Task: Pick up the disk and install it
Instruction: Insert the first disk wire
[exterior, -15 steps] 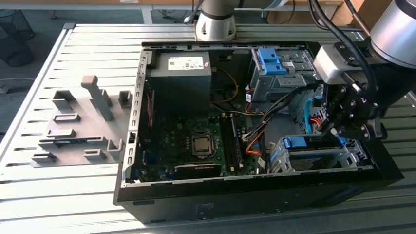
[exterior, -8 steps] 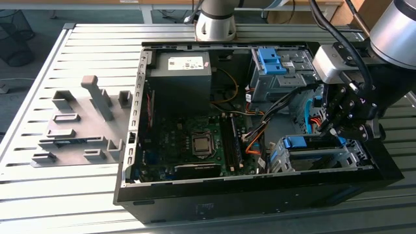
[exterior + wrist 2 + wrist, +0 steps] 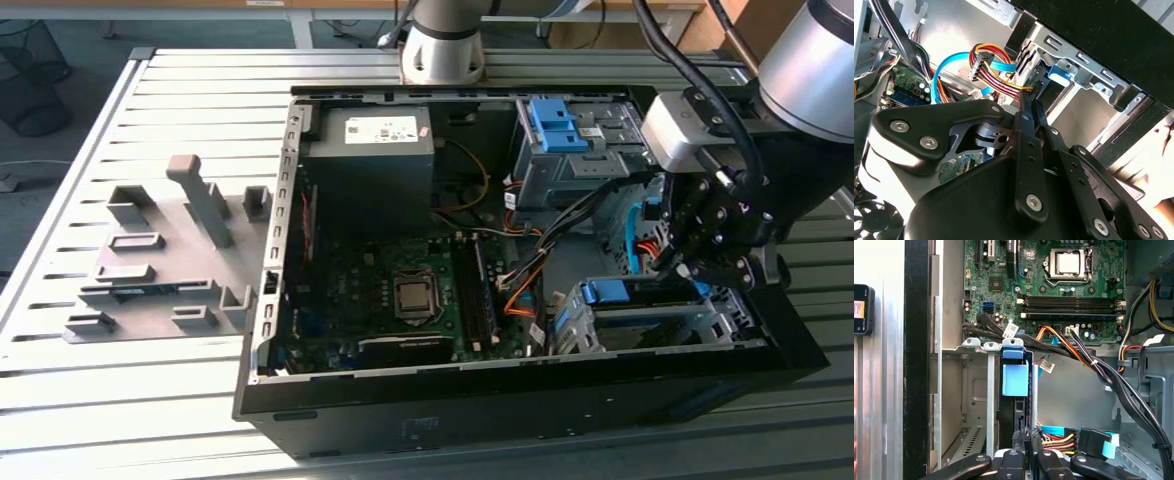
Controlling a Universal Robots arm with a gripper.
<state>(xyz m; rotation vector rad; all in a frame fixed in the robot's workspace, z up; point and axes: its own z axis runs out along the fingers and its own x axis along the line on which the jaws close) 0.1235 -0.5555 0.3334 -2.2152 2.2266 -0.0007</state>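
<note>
The disk (image 3: 621, 292), edged by a blue plastic carrier, sits inside the silver drive cage (image 3: 667, 325) at the near corner of the open computer case on the exterior view's right. In the first wrist view the disk (image 3: 1015, 377) stands edge-on in a cage slot, its blue tab toward the motherboard. My gripper (image 3: 671, 268) hangs just above the cage. Its fingertips are pressed together right at the disk's near end in both wrist views, gripper (image 3: 1029, 437) and gripper (image 3: 1028, 102). I see nothing between them. The blue carrier tab (image 3: 1061, 71) lies just beyond the tips.
Orange, black and blue cables (image 3: 534, 270) run past the cage beside my fingers. The motherboard (image 3: 387, 290) fills the case floor, with a grey power supply (image 3: 370, 150) and a second cage with blue latches (image 3: 561, 125) at the back. A grey fixture plate (image 3: 160, 260) lies on the slatted table.
</note>
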